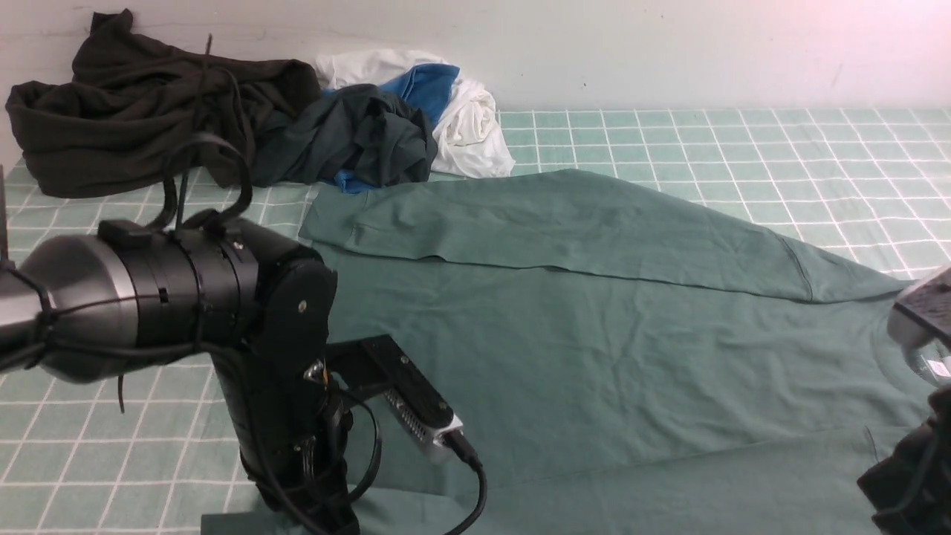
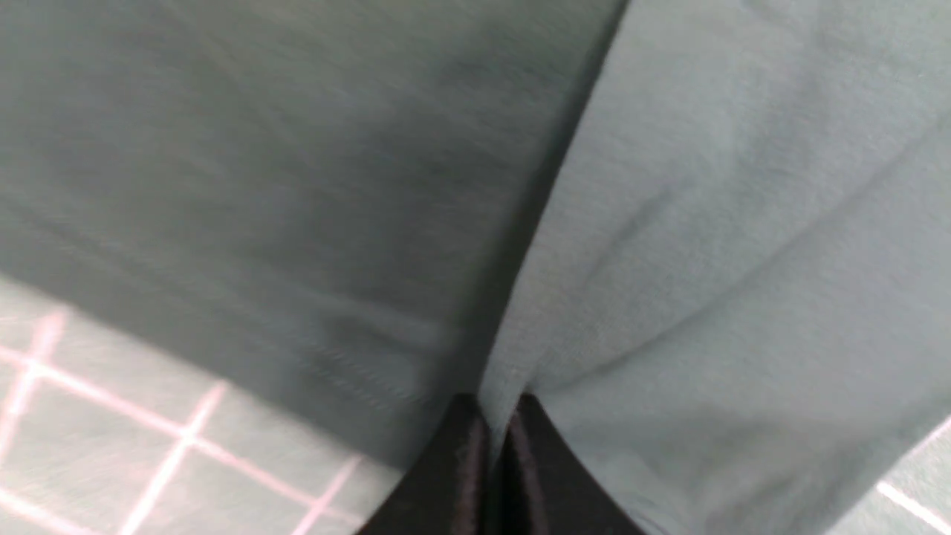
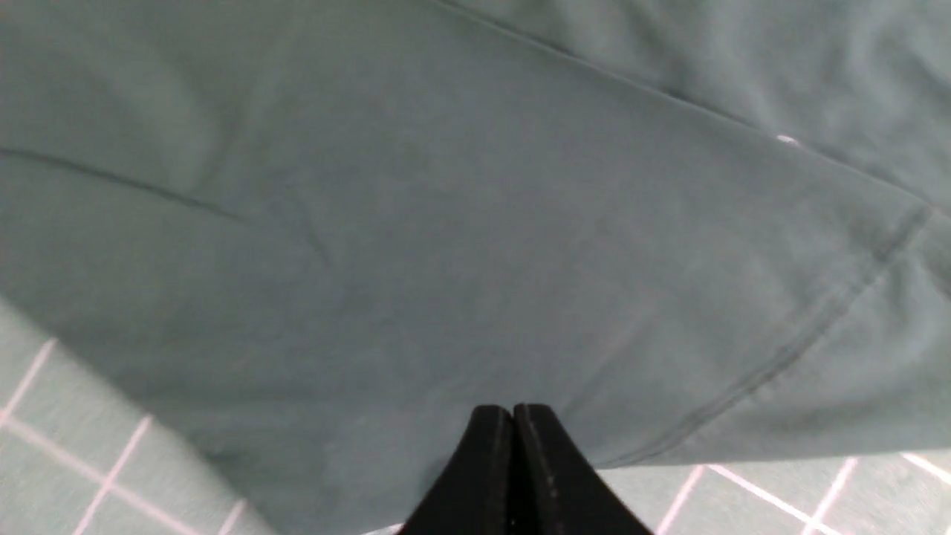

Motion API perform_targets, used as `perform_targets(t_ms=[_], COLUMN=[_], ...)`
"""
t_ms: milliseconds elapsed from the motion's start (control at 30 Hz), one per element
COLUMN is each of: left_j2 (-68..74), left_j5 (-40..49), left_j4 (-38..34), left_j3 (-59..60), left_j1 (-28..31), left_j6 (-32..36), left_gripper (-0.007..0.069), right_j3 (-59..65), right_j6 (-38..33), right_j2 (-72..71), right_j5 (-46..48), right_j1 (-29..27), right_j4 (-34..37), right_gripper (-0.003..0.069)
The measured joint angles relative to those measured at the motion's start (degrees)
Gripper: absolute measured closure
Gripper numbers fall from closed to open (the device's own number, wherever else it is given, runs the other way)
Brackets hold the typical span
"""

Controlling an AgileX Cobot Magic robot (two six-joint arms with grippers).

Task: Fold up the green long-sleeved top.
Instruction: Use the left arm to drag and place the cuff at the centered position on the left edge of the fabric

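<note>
- On the checked cloth (image 1: 743, 141), one sleeve (image 1: 565, 223) was laid across the green top (image 1: 594, 349); further folds were judged left.
- Its fabric was pinched by the left gripper (image 2: 494, 416); the right gripper (image 3: 513, 416) was pressed together.

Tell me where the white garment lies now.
Front view: the white garment lies left of centre at the back wall, beside the dark teal garment, beyond the green top.

Left gripper (image 2: 498, 423) and right gripper (image 3: 513, 423) hang low, jaws pressed tight together.
</note>
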Motion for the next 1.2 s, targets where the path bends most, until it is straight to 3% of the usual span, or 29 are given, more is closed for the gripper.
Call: perform_targets(t_ms=[167,333,533,733,967,1133,1200], left_j2=[-0.14,-0.14,-0.14,-0.14,-0.14,-0.14,-0.14], left_j5=[6.36,7.48,7.55,7.50,7.14,7.14,7.14], left_j4=[1.05,0.99,0.66,0.00,0.00,0.00,0.00], left_j3=[-6.65,-8.29,-8.29,-8.29,-8.29,-8.29,-8.29], left_j1=[0.00,0.00,0.00,0.00,0.00,0.00,0.00], left_j6=[-0.01,-0.01,-0.01,-0.01,-0.01,-0.01,-0.01], left_gripper=[0.0625,0.0625,0.0627,0.0627,0.0627,0.0627,0.0627], right_j3=[0.00,0.00,0.00,0.00,-0.58,-0.76,-0.89], right_j6=[10.25,13.73,18.46,19.89,20.20,20.20,20.14], right_j2=[4.38,8.91,19.47,28.46,35.44,35.73,35.81], right_j5=[-2.66,-5.13,-16.90,-27.17,-29.47,-29.98,-29.85], right_j1=[-6.09,-10.45,-15.13,-15.43,-15.43,-15.43,-15.43], right_j4=[-7.09,-9.19,-10.95,-11.41,-12.61,-12.43,-12.61], right_gripper=[0.0667,0.0610,0.0390,0.0281,0.0309,0.0419,0.0518])
